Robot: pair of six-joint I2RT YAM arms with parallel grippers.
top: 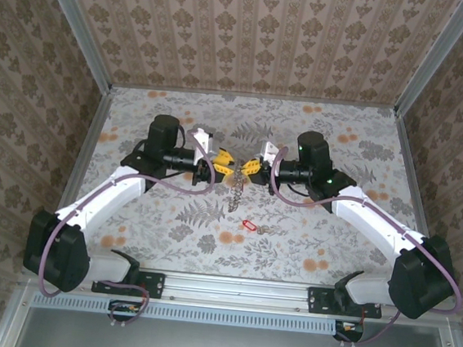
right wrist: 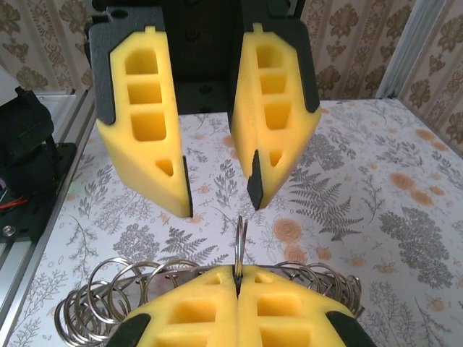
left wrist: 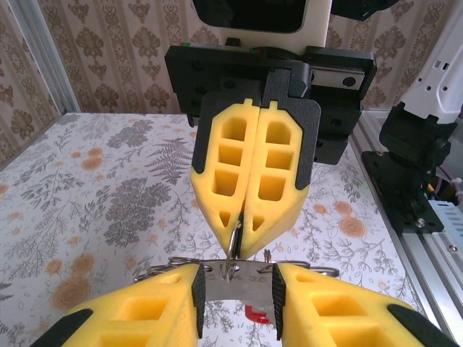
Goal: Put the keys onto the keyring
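The right gripper (right wrist: 237,280) holds the keyring (top: 235,184) above the surface (top: 170,217), its jaws pressed together on it. The left gripper (right wrist: 217,196) faces it with jaws spread. 1 red key (top: 249,224) tag lies on the surface just below.

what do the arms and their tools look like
The left arm and right arm have white shells, black joints and a purplish cable each. The left tool and right tool have black mounts and tapered yellow fingers with rectangular pockets.
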